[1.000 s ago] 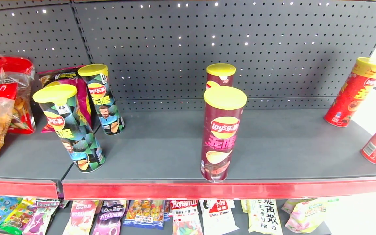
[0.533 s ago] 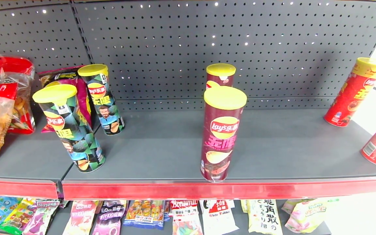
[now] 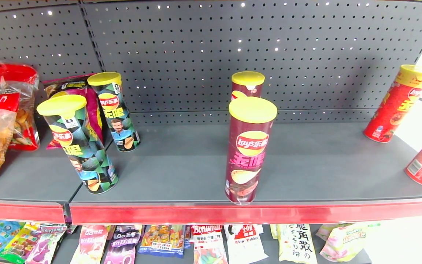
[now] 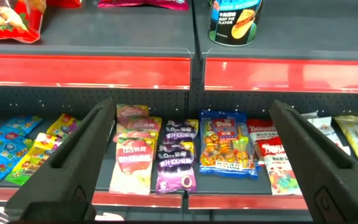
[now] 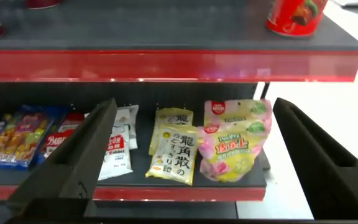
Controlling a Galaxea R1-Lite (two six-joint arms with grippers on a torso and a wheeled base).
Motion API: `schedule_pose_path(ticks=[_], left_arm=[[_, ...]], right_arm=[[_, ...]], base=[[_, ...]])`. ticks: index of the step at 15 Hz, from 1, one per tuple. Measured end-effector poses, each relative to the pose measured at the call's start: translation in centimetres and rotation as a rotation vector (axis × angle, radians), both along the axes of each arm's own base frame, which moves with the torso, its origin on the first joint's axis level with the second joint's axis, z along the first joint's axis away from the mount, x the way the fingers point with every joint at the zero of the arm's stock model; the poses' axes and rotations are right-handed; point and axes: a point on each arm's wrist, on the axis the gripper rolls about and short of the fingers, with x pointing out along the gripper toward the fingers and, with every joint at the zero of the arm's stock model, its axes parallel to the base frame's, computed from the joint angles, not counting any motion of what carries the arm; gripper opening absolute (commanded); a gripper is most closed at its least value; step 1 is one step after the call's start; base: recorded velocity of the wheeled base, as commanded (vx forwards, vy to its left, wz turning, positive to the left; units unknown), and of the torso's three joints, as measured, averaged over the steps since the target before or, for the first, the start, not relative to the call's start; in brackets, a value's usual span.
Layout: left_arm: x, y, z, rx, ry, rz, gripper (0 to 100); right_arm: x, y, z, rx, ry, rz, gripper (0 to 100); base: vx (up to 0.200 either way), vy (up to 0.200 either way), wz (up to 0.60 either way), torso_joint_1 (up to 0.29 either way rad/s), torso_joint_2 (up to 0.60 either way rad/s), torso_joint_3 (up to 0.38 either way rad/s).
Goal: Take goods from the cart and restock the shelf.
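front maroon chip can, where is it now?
Head view, centre: the front maroon can stands upright at the upper shelf's red front edge, directly before a second maroon can farther back.

No change is being shown between the earlier head-view pictures and now: nothing is being shifted on the grey shelf [image 3: 181,172], and the picture as a whole is not being displaced. The maroon chip can [image 3: 249,150] at the shelf's front edge, the dark patterned can [image 3: 79,146] to its left and the red can [image 3: 396,104] at the far right are being seen at the very spots where they stood a second ago.
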Motion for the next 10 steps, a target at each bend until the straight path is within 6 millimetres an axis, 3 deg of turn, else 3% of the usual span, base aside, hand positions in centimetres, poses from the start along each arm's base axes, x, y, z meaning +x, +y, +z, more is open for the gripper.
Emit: schedule_pose_path(ticks=[10], left_arm=[[0.0,-0.05,0.0,0.002,0.0,-0.024,100]], right_arm=[[-0.01,0.06,-0.89,-0.015,-0.03,0.048,100]], base=[[0.0,0.0,0.0,0.0,0.0,0.0]])
